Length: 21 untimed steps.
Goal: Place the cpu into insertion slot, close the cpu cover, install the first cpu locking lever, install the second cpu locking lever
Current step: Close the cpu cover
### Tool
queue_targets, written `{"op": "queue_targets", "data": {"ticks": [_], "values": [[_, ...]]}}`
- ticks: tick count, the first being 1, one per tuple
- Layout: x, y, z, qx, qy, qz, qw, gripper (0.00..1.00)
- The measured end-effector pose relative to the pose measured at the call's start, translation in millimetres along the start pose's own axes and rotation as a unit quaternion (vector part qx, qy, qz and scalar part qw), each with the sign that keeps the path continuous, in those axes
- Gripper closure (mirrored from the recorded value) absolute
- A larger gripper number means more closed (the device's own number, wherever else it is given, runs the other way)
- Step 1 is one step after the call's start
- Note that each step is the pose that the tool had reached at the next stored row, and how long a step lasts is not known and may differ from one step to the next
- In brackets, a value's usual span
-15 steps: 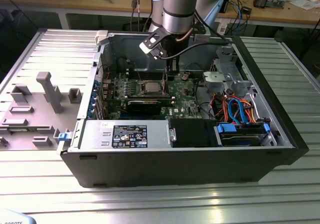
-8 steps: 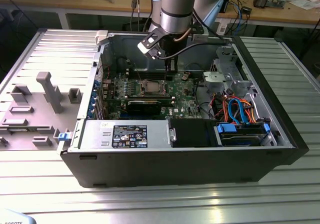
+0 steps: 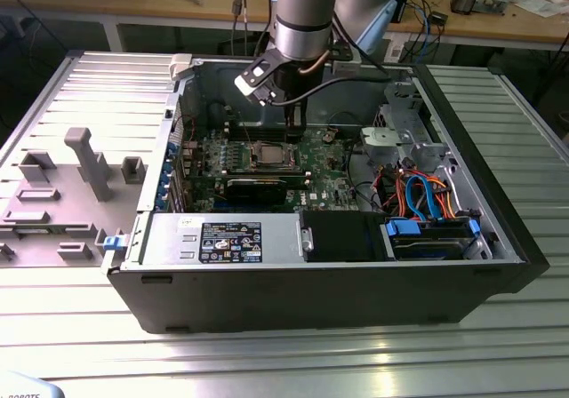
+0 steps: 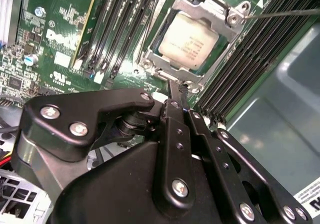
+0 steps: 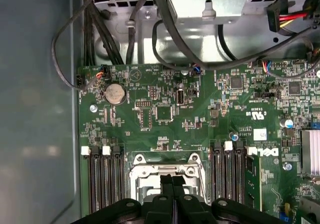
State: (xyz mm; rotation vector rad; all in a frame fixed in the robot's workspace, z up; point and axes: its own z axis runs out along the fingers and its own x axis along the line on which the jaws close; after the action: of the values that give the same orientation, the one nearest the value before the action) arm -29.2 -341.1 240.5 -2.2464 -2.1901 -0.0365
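My hand [image 4: 177, 88] is pinched shut, tips right at the edge of the cpu cover [image 4: 215, 6]. Just beyond the fingertips, the cpu [image 4: 185, 40] lies flat in the insertion slot [image 4: 148, 64], its dull pale-silver top showing through the cover's square window.

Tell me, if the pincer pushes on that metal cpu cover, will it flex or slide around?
Probably stiff: the cpu cover looks like stamped metal plate. It likely won't slide, since it sits flat over the cpu and looks fastened at its corners. Its bare metal looks smooth, so the shut pincer might skid.
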Motion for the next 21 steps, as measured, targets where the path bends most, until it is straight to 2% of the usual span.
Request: {"op": "queue_targets", "data": {"ticks": [11, 21], "values": [[-0.6, -17.2, 1.8, 0.0017, 0.0, 0.0, 1.0, 0.89], [-0.7, -18.7, 2.0, 0.0018, 0.0, 0.0, 1.0, 0.89]]}}
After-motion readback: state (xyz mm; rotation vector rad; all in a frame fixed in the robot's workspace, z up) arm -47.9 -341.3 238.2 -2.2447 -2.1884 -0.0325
